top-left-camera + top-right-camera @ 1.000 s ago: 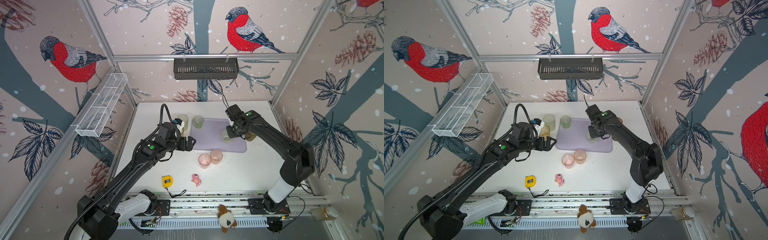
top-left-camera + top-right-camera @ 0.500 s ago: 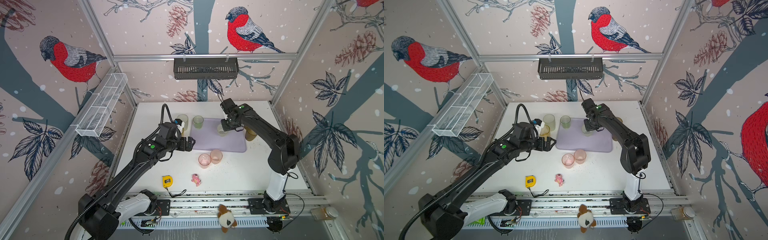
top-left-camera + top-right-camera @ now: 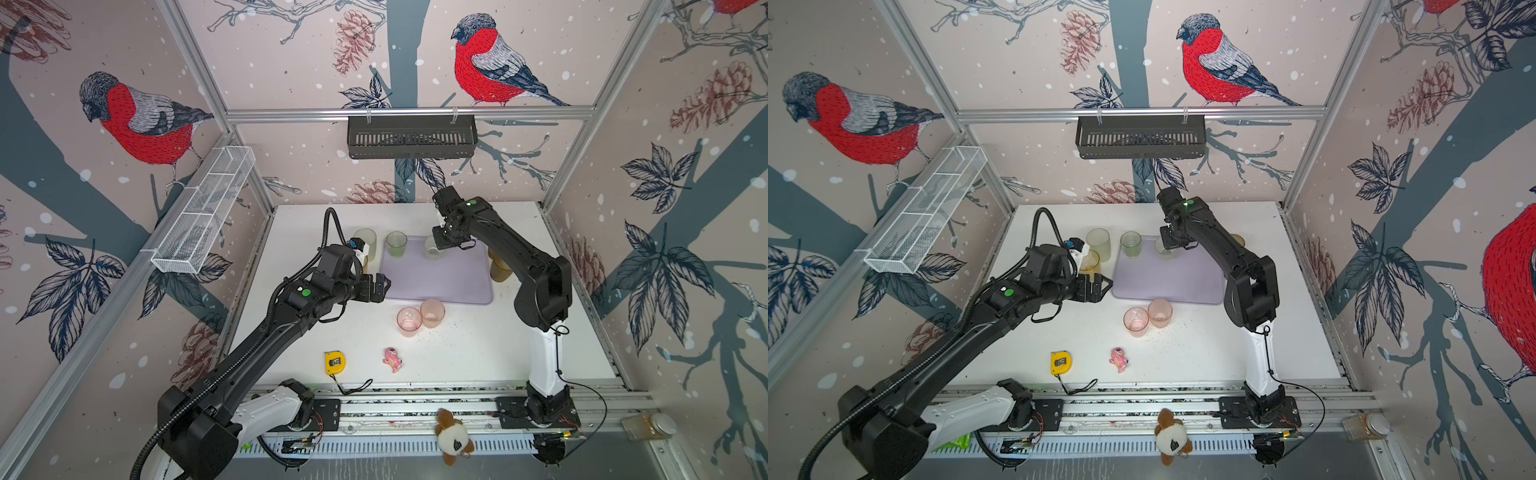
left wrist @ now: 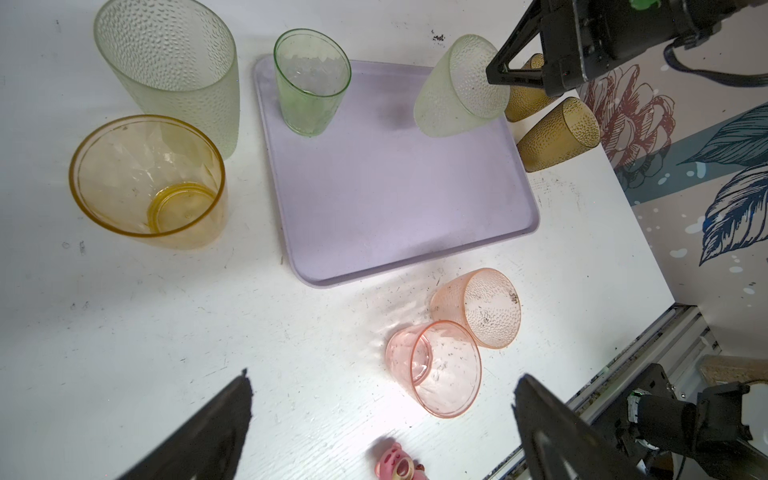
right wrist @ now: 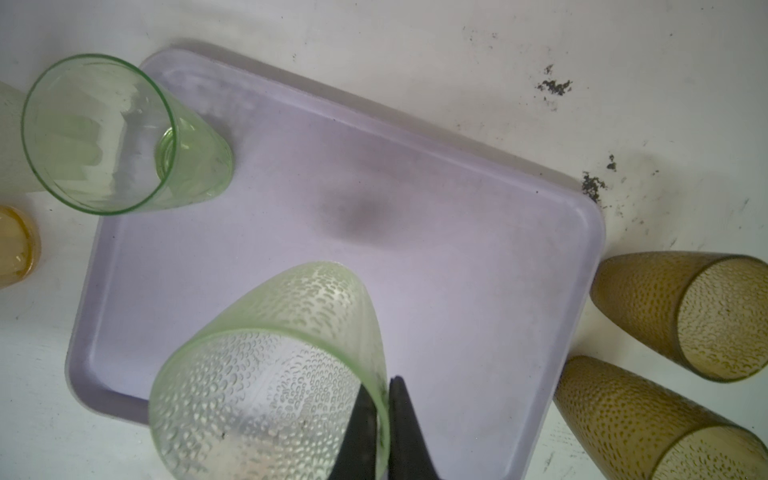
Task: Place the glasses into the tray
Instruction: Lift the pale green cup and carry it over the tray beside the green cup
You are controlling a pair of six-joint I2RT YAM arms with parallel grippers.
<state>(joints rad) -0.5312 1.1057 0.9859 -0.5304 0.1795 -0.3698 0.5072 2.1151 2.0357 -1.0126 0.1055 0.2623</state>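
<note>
The right gripper is pressed together on the rim of a frosted tumbler, one finger inside the wall and one outside. This frosted tumbler hangs tilted over the upper middle of the tray in both top views, and its shadow on the tray floor lies apart from its base. A green tumbler stands upright in the tray's upper left corner. The left gripper is spread wide, holds nothing, and hovers just beside the tray's left edge. On the table, a tall frosted tumbler and an amber tumbler stand left of the tray. Two pink tumblers stand below it and two brown tumblers stand to its right.
</note>
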